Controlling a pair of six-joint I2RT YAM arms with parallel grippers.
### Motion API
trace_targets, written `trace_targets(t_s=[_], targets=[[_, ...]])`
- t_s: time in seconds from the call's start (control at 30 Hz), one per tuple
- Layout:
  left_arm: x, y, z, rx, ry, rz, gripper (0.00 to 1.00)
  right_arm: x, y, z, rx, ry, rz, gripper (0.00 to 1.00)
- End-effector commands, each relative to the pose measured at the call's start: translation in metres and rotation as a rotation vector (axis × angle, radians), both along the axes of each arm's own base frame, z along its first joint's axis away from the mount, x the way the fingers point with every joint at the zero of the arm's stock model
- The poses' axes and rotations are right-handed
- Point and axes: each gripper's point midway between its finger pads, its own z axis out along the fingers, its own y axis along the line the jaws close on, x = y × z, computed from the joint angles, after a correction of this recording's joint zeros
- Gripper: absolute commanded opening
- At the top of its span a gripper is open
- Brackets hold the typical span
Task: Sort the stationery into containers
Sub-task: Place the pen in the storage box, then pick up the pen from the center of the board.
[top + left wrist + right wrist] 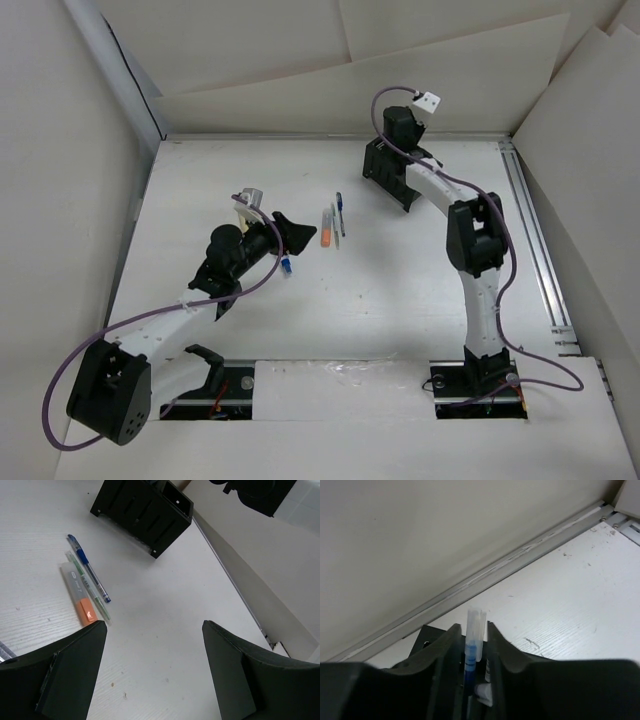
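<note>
Matt white tabletop [165,605], finely grained like painted wood, lightly scuffed. Matt black plastic box organiser with slotted sides [140,510]. Smooth grey plastic marker with orange end [79,592]; glossy clear-and-blue plastic pen [87,572]. Dull grey metal rail [515,565]. Frosted translucent plastic pen with blue core [474,630].

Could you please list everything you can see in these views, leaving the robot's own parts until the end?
Desk organiser: one, black, far side of the table, under the right pincer.
Blue pen: one, blue, lying mid-table.
Thin pen: one, green and clear, between the blue pen and the marker.
Marker: one, grey with an orange end, beside the thin pen.
Stubby marker: one, blue and white, on the table by the left pincer.
Capped pen: one, blue with a clear cap, in the right pincer.
Table: one, white.
Left pincer: one, black, open, empty.
Right pincer: one, black, slightly open around the capped pen.
</note>
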Motion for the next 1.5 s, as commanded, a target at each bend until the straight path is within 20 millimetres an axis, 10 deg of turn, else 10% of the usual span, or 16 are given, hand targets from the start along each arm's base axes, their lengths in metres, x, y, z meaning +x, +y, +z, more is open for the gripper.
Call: trace_targets(t_s=[0.0, 0.17, 0.33, 0.43, 0.67, 1.07, 1.47], targets=[[-0.001, -0.002, 0.034, -0.041, -0.1, -0.011, 0.74, -0.019, 0.001, 0.064, 0.023, -0.116, -0.006, 0.34], [-0.002, -0.002, 0.037, -0.045, -0.108, -0.011, 0.74, -0.043, 0.01, 0.106, 0.047, -0.179, 0.042, 0.48], [-0.004, 0.0, 0.043, -0.053, -0.126, -0.011, 0.74, -0.071, 0.036, 0.116, 0.062, -0.165, 0.178, 0.37], [-0.005, 0.0, 0.047, -0.058, -0.136, -0.011, 0.74, -0.094, 0.084, 0.093, 0.073, -0.069, 0.419, 0.03], [-0.007, 0.001, 0.046, -0.065, -0.13, -0.011, 0.74, -0.145, 0.169, 0.0, 0.053, 0.175, 0.701, 0.0], [-0.007, 0.001, 0.046, -0.065, -0.13, -0.011, 0.74, -0.112, 0.2, -0.098, 0.0, 0.459, 0.682, 0.45], [-0.007, 0.001, 0.046, -0.065, -0.13, -0.011, 0.74, -0.091, 0.188, -0.147, 0.033, 0.576, 0.647, 0.44]])
